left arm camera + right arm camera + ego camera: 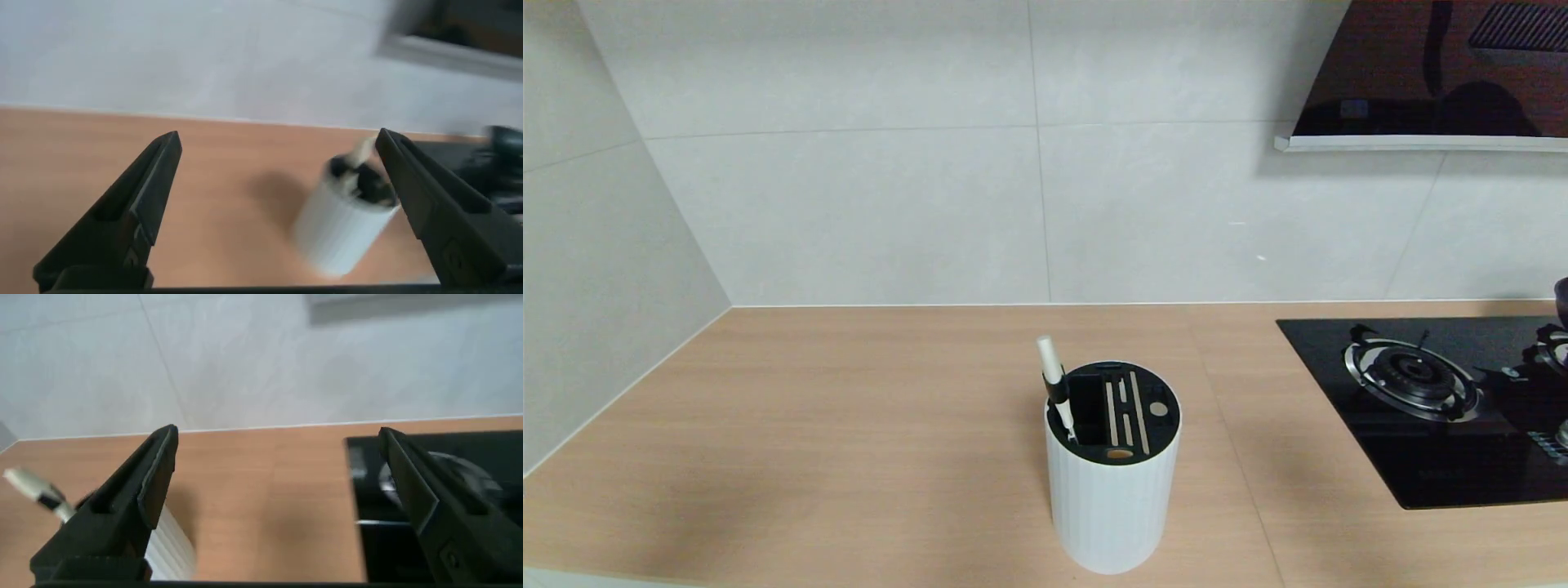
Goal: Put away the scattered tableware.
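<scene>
Head view catches the countertop (849, 425), the gas cooktop (1421, 408) right of the white ribbed holder (1112, 506), plus the holder's slotted black top. Wrist views: left gripper (276, 139) and right gripper (276, 434) hang over the counter near the holder, both spread wide. The white-handled utensil (1049, 359) stands tilted inside the holder.

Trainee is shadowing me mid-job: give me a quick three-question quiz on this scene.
1. True or false: a utensil sticks out of the holder.
2. Seen from the holder, the hob lies: A) to the robot's left, B) to the robot's right, C) in front, nearer the robot.
3. Fill in: the left end effector and right end effector are both ____, holding nothing.

Key: 1 true; 2 B; 3 open.
</scene>
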Controlling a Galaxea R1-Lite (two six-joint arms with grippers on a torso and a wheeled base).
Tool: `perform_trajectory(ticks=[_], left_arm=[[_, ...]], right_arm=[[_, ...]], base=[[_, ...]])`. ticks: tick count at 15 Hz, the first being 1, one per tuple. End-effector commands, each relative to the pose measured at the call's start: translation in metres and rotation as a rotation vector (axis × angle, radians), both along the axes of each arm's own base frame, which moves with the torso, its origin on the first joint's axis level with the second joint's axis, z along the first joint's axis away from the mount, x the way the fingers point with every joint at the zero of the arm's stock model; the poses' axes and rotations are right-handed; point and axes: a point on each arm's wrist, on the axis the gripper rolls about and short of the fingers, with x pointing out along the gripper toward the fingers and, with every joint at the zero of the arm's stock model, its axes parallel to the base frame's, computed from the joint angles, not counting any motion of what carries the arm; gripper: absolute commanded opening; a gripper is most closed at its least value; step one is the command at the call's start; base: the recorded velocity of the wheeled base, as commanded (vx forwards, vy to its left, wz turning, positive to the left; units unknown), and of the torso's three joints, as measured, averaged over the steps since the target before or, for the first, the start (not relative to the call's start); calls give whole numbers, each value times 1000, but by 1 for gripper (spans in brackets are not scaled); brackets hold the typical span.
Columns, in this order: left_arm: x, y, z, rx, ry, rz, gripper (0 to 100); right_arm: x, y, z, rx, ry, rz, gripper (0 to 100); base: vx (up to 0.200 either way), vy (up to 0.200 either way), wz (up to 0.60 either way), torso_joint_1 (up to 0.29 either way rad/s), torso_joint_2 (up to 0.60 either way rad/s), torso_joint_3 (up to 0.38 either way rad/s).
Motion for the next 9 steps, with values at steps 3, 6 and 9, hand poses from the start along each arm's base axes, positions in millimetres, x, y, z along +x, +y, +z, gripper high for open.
perform_trajectory(ticks=[3,6,9], left_arm=[[-70,18,-40,91,-162,198,100],[-72,19,-36,78,-161,260,100],[-68,13,4,129,-130,323,100]], right_arm=[[-87,-10,-54,-120,-70,-185,100],[-95,-6,-71,-170,-51,-266,100],[-93,-5,-77,-180,-36,-216,100]], base=[[0,0,0,0,0,0],[0,0,0,0,0,0],[0,0,0,0,0,0]])
